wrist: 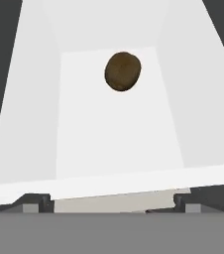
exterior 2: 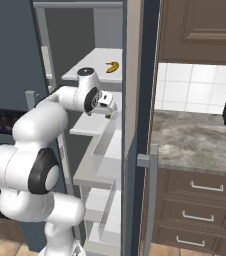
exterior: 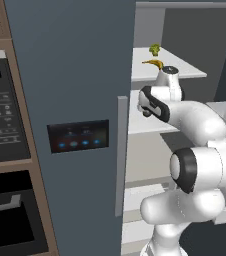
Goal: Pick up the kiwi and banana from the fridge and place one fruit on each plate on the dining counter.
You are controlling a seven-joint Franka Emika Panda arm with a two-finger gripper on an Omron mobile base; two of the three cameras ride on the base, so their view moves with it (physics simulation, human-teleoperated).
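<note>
Open fridge (exterior: 75,100) interior, pale shelves. Step in hand: reaching for the kiwi (wrist: 122,71), which lies loose at 12 o'clock on a white middle shelf (wrist: 84,134). The gripper (exterior 2: 106,104) hovers at the shelf with its jaws released and empty; next it likely must descend and straddle the fruit. The base views add the banana (exterior 2: 113,66) on the upper shelf.
</note>
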